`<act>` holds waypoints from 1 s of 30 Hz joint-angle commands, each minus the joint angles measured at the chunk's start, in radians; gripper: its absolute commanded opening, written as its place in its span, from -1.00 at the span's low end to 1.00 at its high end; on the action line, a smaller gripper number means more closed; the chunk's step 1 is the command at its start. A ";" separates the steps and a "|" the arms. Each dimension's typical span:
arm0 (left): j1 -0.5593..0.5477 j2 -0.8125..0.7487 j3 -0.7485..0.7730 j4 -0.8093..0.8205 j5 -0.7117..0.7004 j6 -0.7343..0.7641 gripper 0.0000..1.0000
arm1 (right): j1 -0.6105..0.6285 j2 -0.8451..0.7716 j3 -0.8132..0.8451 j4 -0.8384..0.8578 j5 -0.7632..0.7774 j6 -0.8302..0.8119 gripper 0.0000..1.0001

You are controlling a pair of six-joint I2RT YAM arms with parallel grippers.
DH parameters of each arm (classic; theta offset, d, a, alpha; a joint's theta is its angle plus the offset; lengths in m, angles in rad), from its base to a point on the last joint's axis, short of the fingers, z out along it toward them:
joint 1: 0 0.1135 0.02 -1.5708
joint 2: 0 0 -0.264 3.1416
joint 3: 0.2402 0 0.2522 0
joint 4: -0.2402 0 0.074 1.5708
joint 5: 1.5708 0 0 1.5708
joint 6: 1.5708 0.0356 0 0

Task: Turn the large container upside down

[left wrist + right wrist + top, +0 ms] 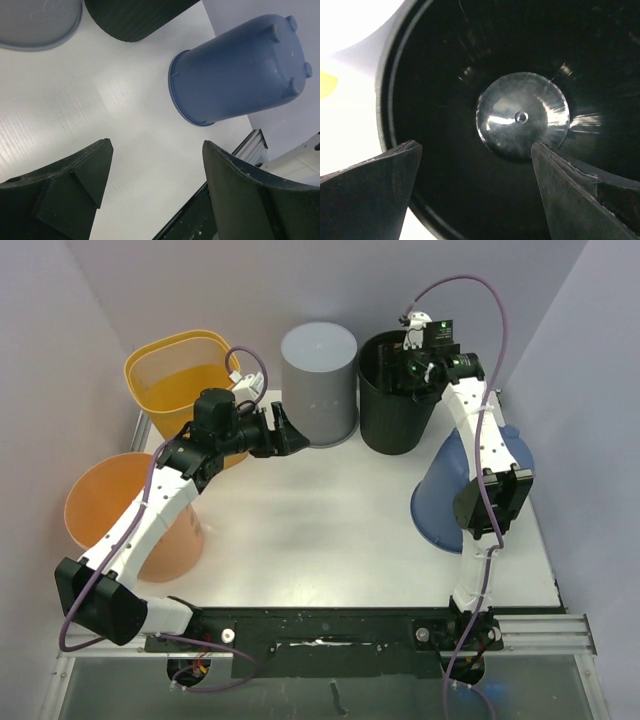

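**A:** Black fingers, spread wide with nothing between them. That's the right gripper (475, 150). Why is it parked there?

**B:** It hangs over the open mouth of the black container (395, 425). Its wrist camera looks straight down the well to a shiny disc (522, 117) at the bottom. I'd judge that's the large container, standing upright at the back of the table (320, 530). Both fingertips sit within the rim, but I read it as lining up a pinch on the wall.

**A:** And the left gripper (292, 430)?

**B:** Also agape and empty. It points sideways, just beside the grey container (320, 380), which shows a closed flat face upward. From there it could steady something, but it touches nothing.

**A:** What about the rest?

**B:** The blue container (240, 70) stands upside down near the right edge, close to the right arm's elbow. The yellow container (185, 370) and the orange container (110, 505) crowd the left. The tipping room is at the front middle, so the roll probably goes that way.
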 commanded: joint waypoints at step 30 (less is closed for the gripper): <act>0.043 -0.013 0.004 0.029 0.012 0.034 0.46 | 0.293 -0.339 -0.414 0.016 0.038 0.108 0.95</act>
